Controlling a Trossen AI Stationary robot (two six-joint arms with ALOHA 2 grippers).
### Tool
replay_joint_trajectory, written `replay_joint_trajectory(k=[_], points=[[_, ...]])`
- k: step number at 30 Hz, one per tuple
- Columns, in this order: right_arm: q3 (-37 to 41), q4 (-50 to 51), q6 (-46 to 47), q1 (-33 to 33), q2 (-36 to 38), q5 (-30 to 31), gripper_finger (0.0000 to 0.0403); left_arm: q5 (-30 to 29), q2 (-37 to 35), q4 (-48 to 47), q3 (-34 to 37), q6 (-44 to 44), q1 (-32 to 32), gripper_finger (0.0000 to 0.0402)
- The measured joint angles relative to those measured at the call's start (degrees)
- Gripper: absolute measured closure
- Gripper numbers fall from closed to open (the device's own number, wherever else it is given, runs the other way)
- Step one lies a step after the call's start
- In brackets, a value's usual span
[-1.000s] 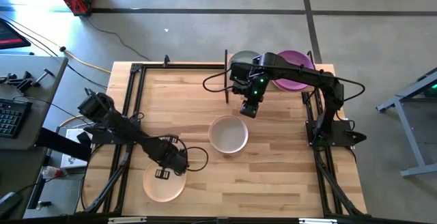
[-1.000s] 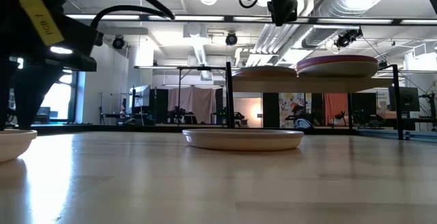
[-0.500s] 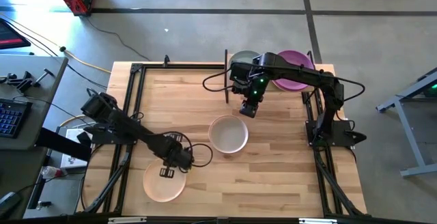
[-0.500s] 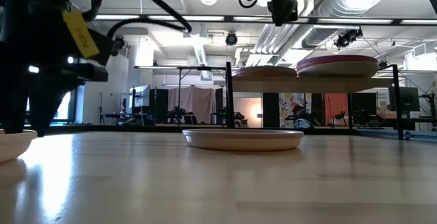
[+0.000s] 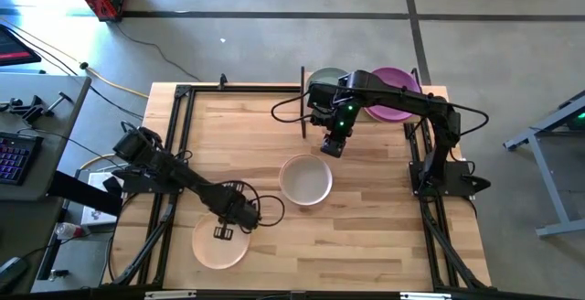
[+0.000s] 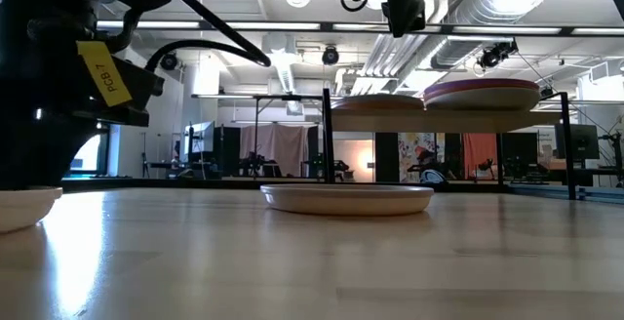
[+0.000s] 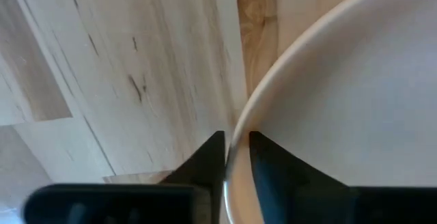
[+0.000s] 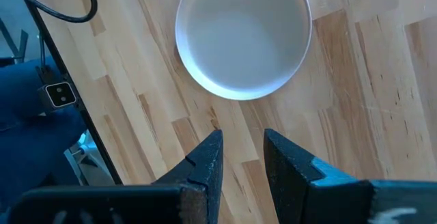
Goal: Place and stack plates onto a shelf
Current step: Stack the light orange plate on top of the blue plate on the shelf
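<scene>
A pale peach plate (image 5: 215, 250) lies flat near the table's near-left corner, at the left edge of the low view (image 6: 24, 203). My left gripper (image 5: 223, 232) is down at its far rim and shut on it. A white plate (image 5: 305, 179) rests on its base at mid-table. My right gripper (image 5: 333, 146) hangs open above the bare wood between the white plate (image 8: 242, 36) and the shelf (image 6: 487, 117). A sage green plate (image 5: 322, 80) and a purple plate (image 5: 398, 90) sit side by side on the shelf. My left gripper (image 7: 235, 142) pinches the peach plate's rim (image 7: 240, 125) on its far side. One finger (image 7: 263, 159) is inside the plate and the other (image 7: 208, 159) outside it. The fingers come from above, pointing down. The plate still rests on the table.
Black frame rails run along the table's left (image 5: 174, 154) and right (image 5: 416, 154) sides. The shelf's black post (image 5: 303, 103) stands just left of my right arm. Bare wood lies between the two loose plates and in front of the white plate.
My left gripper has shifted a little toward the table's right over the peach plate's rim, and its wrist has turned. The peach plate's edge has crept slightly to the right in the low view. My right arm has kept still.
</scene>
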State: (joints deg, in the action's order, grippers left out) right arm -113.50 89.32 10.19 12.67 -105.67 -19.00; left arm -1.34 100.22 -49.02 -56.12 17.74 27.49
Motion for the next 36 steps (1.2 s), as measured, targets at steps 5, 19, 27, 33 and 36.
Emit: replay_joint_trajectory(k=[5, 19, 27, 33, 36], points=[[0.0, 0.0, 0.01, 0.0, 0.0, 0.0, 0.0318, -0.17, 0.11, -0.81, -1.62, -0.06, -0.05, 0.0394], [0.0, -0.04, -0.18, -0.78, 0.0, 6.76, 0.0311, -8.32, 0.11, -16.98, -8.91, 3.35, -2.35, 0.04], [-0.01, 0.5, -1.52, -1.84, 0.0, 10.27, 0.0258, -18.86, 0.11, -30.51, -15.88, 9.12, -5.56, 0.0401], [0.0, 0.66, -0.01, -2.41, 0.0, 9.68, 0.024, -28.59, 0.11, -40.38, -22.18, 20.49, -8.54, 0.0401], [-0.01, 0.66, 0.06, -3.15, 0.0, 9.05, 0.0242, -31.86, -0.61, -40.4, -24.32, 22.69, -9.99, 0.0401]])
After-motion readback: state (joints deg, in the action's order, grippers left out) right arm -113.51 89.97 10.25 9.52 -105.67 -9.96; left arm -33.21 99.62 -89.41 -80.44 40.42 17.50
